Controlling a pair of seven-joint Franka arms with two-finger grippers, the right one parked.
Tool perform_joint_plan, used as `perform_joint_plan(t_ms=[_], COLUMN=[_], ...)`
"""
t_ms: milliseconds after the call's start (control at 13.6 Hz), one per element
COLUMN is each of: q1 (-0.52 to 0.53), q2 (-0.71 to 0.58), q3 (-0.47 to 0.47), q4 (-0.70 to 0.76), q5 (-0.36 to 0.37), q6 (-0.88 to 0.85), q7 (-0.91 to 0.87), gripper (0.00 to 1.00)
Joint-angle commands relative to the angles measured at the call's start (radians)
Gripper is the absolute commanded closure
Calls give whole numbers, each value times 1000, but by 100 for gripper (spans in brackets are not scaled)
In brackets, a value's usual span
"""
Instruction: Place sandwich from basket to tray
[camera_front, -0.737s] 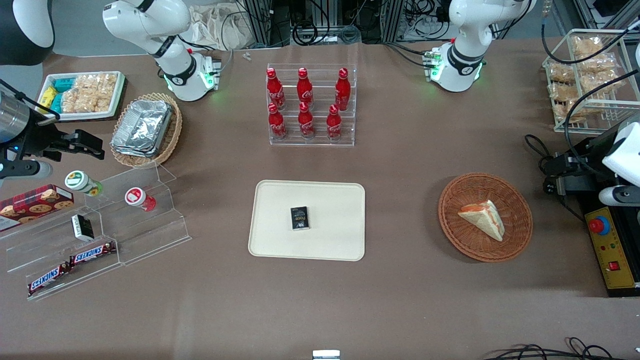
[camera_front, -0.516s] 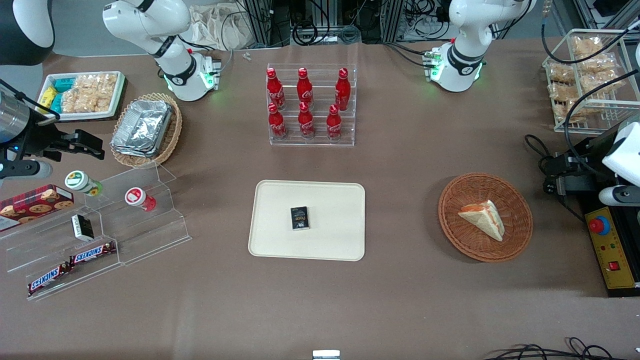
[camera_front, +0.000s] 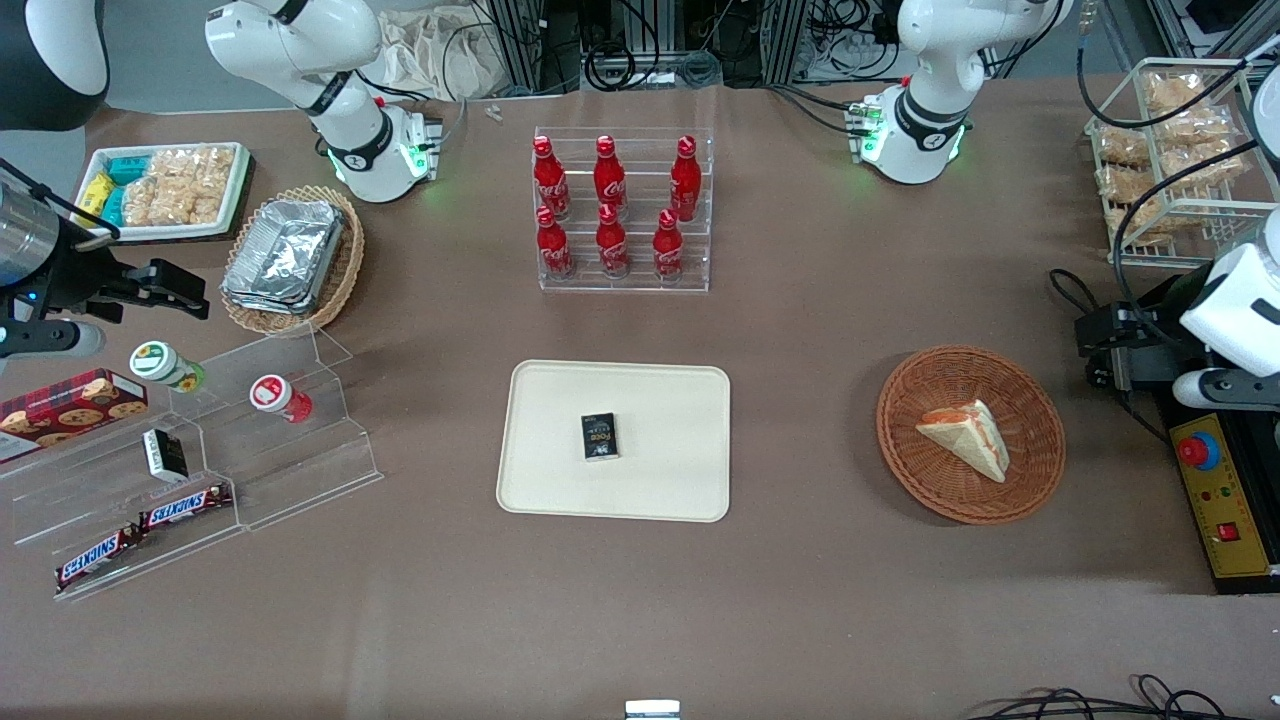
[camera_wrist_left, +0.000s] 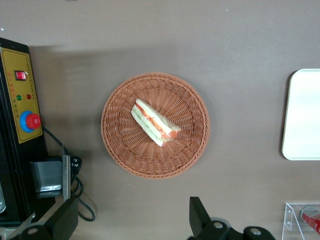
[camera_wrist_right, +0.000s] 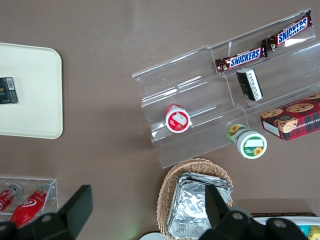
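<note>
Left wrist view: end effector (camera_wrist_left: 132, 225) spread wide, empty, high up and to the side of sandwich (camera_wrist_left: 154, 122).

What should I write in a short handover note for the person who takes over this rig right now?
Gripper: open, empty, high above the table beside the basket, toward the working arm's end.
Sandwich: lies in the basket, untouched.
Tray: mid-table, holds only a small black box.
Done: nothing yet.
Left: descend over the sandwich, grasp it, carry it to a bare part of the tray, release.
</note>
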Motion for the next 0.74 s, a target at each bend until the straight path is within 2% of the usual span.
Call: perform_joint_plan(t_ms=[0,74,295,516,663], q1=[1,-1,-1,1,7], q2=[-8,-10,-13,-16,-1], q3=[-1,-1,-7,-15,-13], q4=[-73,-112,-250,-405,-449], q5=[-16,-16,-15,-10,-10], q6=[-7,18,259,445,503], q7=[-36,-96,-366,-502,-575], gripper=[2,2,1,1,1])
